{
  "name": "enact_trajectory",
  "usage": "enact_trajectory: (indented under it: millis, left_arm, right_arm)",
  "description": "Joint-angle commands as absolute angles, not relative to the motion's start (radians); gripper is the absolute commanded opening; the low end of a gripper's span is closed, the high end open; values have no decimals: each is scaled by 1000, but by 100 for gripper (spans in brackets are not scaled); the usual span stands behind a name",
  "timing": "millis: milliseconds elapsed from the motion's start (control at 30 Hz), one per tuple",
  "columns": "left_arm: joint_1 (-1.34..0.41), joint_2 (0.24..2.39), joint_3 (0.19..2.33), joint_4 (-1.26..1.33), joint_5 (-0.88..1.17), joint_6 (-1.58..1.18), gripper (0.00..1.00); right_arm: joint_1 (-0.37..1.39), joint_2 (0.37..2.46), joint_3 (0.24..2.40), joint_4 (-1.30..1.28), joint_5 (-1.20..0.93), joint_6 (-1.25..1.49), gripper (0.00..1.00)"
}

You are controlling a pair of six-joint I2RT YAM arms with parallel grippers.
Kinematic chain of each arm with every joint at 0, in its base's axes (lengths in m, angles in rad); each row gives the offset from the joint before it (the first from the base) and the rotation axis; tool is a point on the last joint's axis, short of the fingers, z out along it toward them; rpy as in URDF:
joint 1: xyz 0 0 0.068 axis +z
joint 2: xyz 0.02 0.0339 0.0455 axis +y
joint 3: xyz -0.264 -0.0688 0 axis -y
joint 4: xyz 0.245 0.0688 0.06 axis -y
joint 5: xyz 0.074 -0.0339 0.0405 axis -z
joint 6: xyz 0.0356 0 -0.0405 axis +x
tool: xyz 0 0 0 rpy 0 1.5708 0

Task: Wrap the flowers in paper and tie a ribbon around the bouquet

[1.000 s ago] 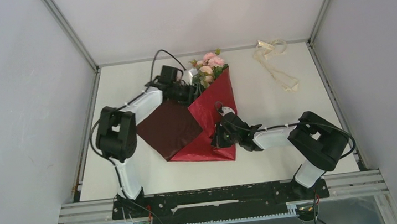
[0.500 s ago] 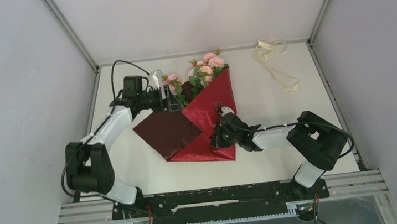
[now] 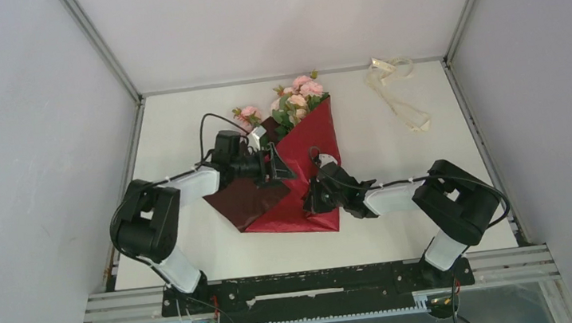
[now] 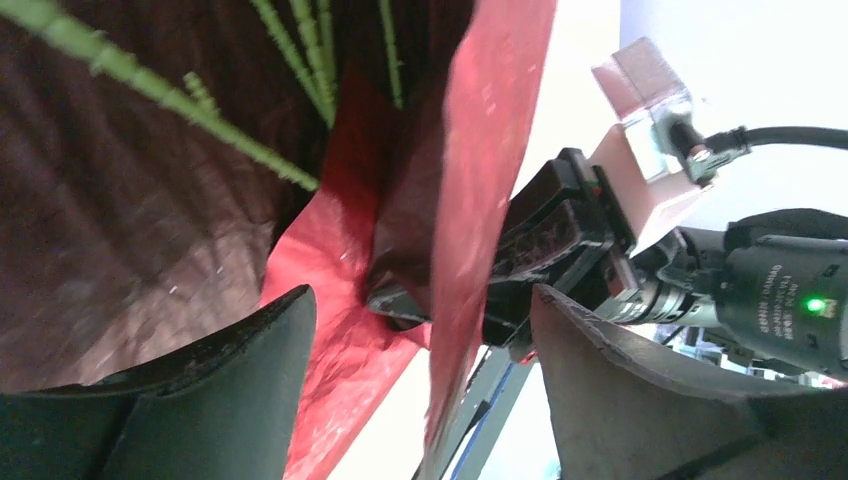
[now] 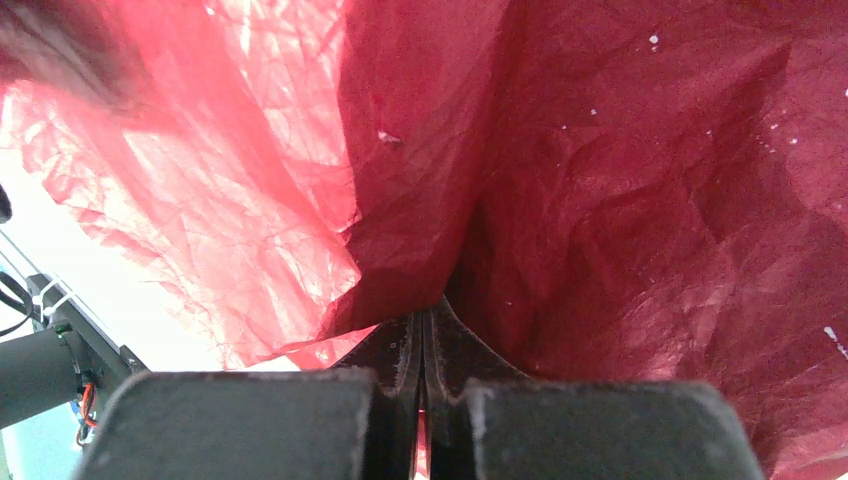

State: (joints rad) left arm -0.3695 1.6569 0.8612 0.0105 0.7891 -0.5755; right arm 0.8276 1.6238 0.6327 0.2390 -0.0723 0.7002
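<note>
The table [image 3: 196, 251] carries the same load as a second ago. The paper [image 3: 308, 139] lies at its middle, its right half folded up into a bright red panel and its left flap lying flat and dark; neither has shifted.

The left arm [image 3: 189, 184] has moved most. Half a second ago it stretched toward the far left, its tip by the blooms. Now it is drawn nearer and swung right, with the left gripper [image 3: 273, 165] over the dark flap, just beside the raised fold. Its jaws have spread wide and grip nothing; in the wrist view the upright red edge stands between the two fingers [image 4: 290, 330].

The right arm [image 3: 406, 193] has not moved. The right gripper [image 3: 314, 194] stays pinched tight on the near part of the paper, the sheet gathered into its closed tips [image 5: 422, 330].

The flowers [image 3: 300, 96] lie at the far end of the paper, their green stalks [image 4: 300, 60] running down inside. One pink bloom [image 3: 248, 111], unseen a second ago, now sits left of the bunch.

The ribbon [image 3: 396, 94] lies at the far right, well apart and unchanged.
</note>
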Motion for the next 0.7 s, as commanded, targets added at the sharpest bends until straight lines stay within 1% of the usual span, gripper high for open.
enact_trajectory:
  millis: [0, 33, 67, 133, 233, 267, 300, 333, 367, 433, 500, 533, 600, 667]
  left_arm:
    - [-383, 1684, 878, 296, 864, -745, 79]
    - [-383, 1695, 884, 335, 871, -773, 73]
    - [-383, 1704, 889, 363, 882, -797, 65]
    - [-382, 1716, 890, 415, 903, -836, 45]
    - [-376, 1724, 890, 434, 913, -842, 19]
    - [-370, 1727, 891, 433, 920, -844, 8]
    - [-360, 1735, 892, 429, 928, -848, 1]
    - [-340, 1746, 896, 421, 936, -855, 0]
    - [-323, 1753, 898, 414, 941, -855, 0]
    - [-285, 1769, 911, 343, 924, -799, 0]
    - [-260, 1788, 958, 179, 864, -663, 0]
    - [-257, 1801, 978, 103, 837, -601, 0]
    - [-256, 1836, 994, 37, 827, -550, 0]
    - [-256, 1871, 1001, 19, 834, -545, 0]
  right_arm:
    - [836, 1615, 630, 217, -64, 671, 0]
    - [836, 1611, 630, 215, -66, 670, 0]
    - [837, 1605, 630, 212, -67, 666, 0]
    - [837, 1592, 630, 205, -67, 656, 0]
    - [835, 1578, 630, 198, -93, 629, 0]
    - [832, 1574, 631, 196, -113, 617, 0]
    - [830, 1569, 639, 180, -131, 602, 0]
    - [828, 1560, 651, 155, -149, 580, 1]
    - [827, 1551, 662, 128, -164, 557, 3]
    - [827, 1518, 676, 87, -221, 505, 13]
    - [825, 1477, 684, 54, -282, 461, 25]
    - [824, 1457, 688, 37, -303, 445, 29]
    - [819, 1418, 696, -12, -335, 409, 36]
    - [807, 1382, 705, -71, -363, 380, 39]
